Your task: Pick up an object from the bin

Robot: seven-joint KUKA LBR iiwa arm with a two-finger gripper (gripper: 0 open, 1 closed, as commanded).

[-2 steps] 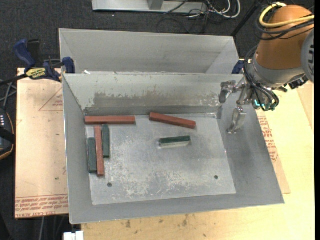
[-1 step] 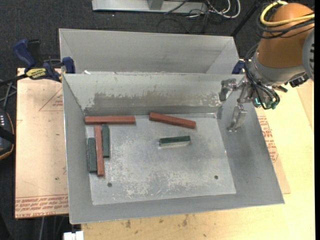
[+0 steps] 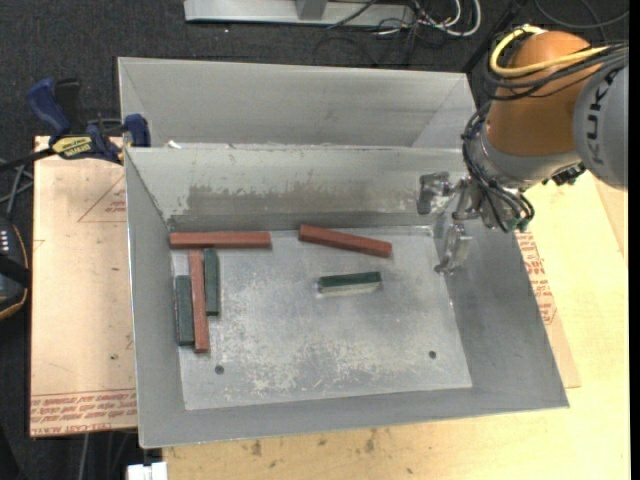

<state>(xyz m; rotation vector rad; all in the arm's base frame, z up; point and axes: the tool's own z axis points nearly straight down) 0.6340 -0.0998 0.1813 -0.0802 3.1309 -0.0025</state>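
My gripper (image 3: 446, 234) hangs at the bin's right side, close to the right wall and above the floor, open with nothing between its fingers. Nearest to it, to the left, lies a red-brown bar (image 3: 345, 240), slightly slanted, near the back of the floor. Just in front of that bar rests a short dark green bar (image 3: 349, 282). The gripper touches neither bar.
At the left of the bin lie another red-brown bar (image 3: 220, 239) set crosswise, a red bar (image 3: 200, 303) running front to back, and two dark green bars (image 3: 211, 281) (image 3: 184, 310) beside it. The arm with its orange cover reaches in from the right.
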